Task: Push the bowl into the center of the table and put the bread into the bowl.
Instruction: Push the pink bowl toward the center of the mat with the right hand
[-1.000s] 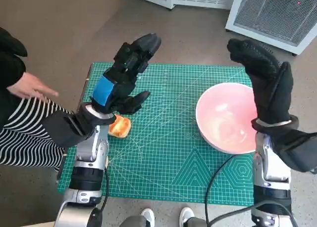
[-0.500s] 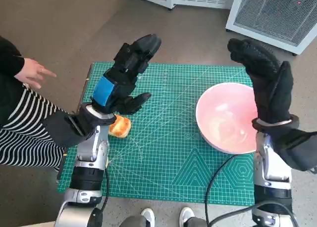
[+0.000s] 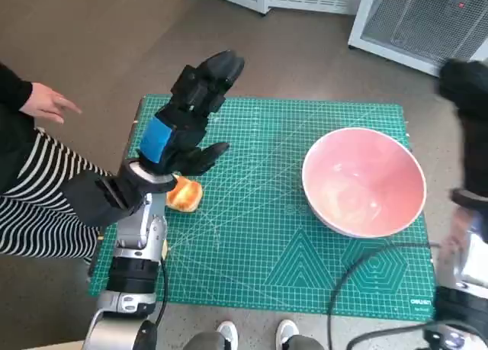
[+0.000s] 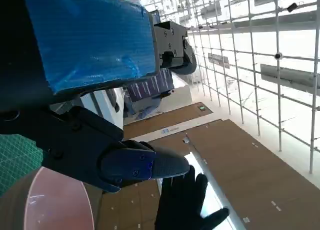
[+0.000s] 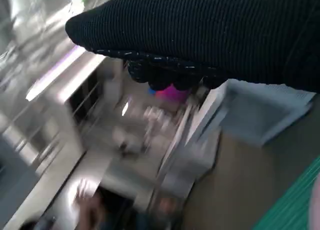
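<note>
Bread, a small golden-orange piece, lies on the green cutting mat near its left edge, partly tucked under the left hand, which hovers above it with fingers spread and nothing in its grasp. The pink bowl sits toward the right side of the mat, well apart from the bread and off the middle of the desk. The right hand shows only as a blurred dark shape at the picture's right edge, raised beside and beyond the bowl; whether its fingers are spread or curled cannot be told from any view. The mat is printed with a pale grid, diagonal lines and geometric outlines, with a small line of white lettering near its lower right corner, too small to read. A black cable loops across the mat's lower right. The floor is brown, and white slatted appliances stand beyond the desk. A person in black sleeves and striped clothing sits at the left, one hand raised.
</note>
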